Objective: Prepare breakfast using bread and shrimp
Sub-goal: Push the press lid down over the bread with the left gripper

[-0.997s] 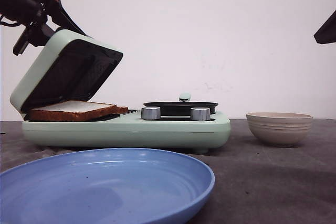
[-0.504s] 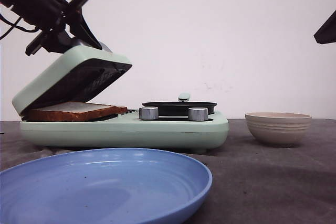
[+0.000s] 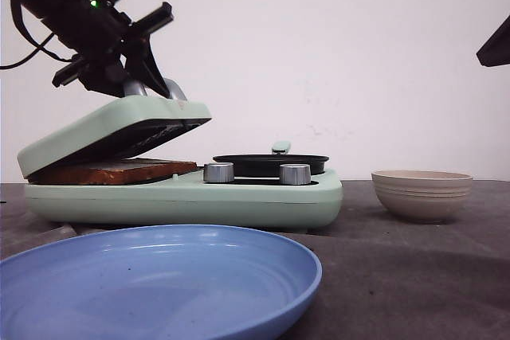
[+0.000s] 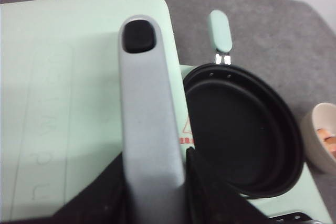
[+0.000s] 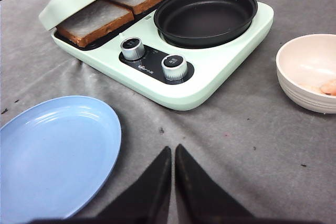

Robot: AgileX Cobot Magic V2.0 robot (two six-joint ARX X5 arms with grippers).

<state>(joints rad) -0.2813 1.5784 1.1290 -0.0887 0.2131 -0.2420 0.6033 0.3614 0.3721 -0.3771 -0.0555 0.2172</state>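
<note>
Two slices of bread (image 5: 94, 19) lie side by side on the hot plate of a mint-green breakfast maker (image 5: 210, 77). From the front only their brown edge (image 3: 119, 170) shows under the lid (image 3: 111, 129), which is nearly down. My left gripper (image 3: 151, 85) is shut on the lid's grey handle (image 4: 149, 119), one black finger (image 4: 202, 182) on each side. Pink shrimp (image 5: 328, 86) lie in the beige bowl (image 5: 307, 72) to the right. My right gripper (image 5: 172, 149) is shut and empty, above the table in front of the appliance.
A black frying pan (image 5: 205, 14) sits on the appliance's right half, with two silver knobs (image 5: 173, 64) in front of it. A blue plate (image 3: 159, 276) lies at the near left. The beige bowl (image 3: 422, 194) stands right of the appliance.
My left gripper has swung the lid down from half open to nearly shut over the bread. The appliance has shifted slightly left. The right arm has not moved.
</note>
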